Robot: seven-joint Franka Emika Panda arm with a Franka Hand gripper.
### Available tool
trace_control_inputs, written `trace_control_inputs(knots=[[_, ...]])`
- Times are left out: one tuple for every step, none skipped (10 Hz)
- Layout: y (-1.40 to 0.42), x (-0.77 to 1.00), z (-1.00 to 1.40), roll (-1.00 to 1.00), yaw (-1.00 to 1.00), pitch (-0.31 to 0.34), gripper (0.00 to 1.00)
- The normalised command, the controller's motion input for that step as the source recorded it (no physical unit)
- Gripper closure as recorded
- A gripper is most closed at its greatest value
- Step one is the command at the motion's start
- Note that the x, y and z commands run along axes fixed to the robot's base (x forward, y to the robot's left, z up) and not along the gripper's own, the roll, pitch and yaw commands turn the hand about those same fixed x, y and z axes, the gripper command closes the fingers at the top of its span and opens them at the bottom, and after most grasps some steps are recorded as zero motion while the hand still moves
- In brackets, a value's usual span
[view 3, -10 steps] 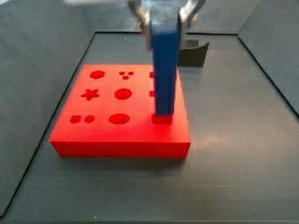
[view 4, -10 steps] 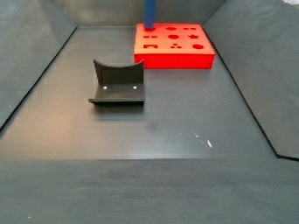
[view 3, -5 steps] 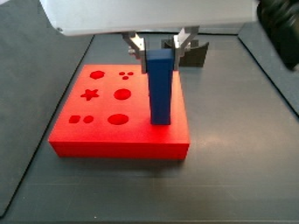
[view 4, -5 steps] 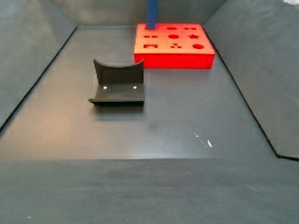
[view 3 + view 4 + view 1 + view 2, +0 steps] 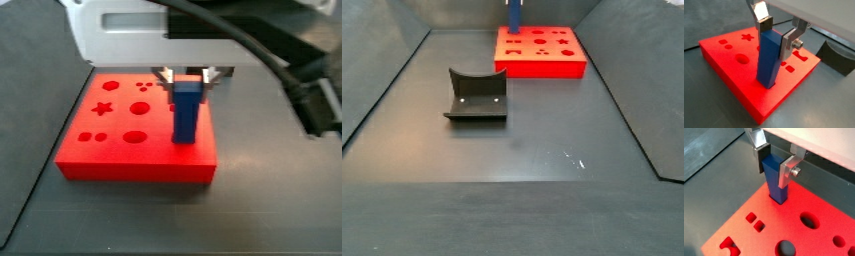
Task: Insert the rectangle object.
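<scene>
The rectangle object, a slim blue bar (image 5: pixel 767 60), stands upright with its lower end sunk in a hole near the edge of the flat red block (image 5: pixel 751 95). It shows in both wrist views (image 5: pixel 775 185) and in both side views (image 5: pixel 186 115) (image 5: pixel 515 12). My gripper (image 5: pixel 776 37) is directly above the red block (image 5: pixel 120 150) and is shut on the bar's top end, one silver finger on each side (image 5: pixel 775 167). In a side view (image 5: pixel 186 78) the fingers sit well above the block. The bar's bottom is hidden inside the hole.
The red block (image 5: pixel 543 55) has several other shaped holes: star, circles, small squares. The dark fixture (image 5: pixel 476 97) stands apart on the grey floor, and shows beside the block in a wrist view (image 5: pixel 839 57). Sloped grey walls bound the floor.
The gripper has come down with the blue bar. Much less of the bar shows above the red block than before; it has sunk deeper into the hole.
</scene>
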Motion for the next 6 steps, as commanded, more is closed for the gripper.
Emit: trace_control_inputs(knots=[[0.0,0.38,-0.57,-0.1,0.11,0.297,1.0],[0.01,0.1,-0.55,-0.19,0.07,0.224,1.0],[0.0,0.09,-0.5,-0.17,0.13,0.184,1.0],[-0.04,0.0,-0.05,0.0,0.07,0.0,1.0],[0.0,0.0,0.0,-0.01,0.0,0.0,1.0],[-0.13,0.0,-0.04,0.0,0.05,-0.017,1.0]])
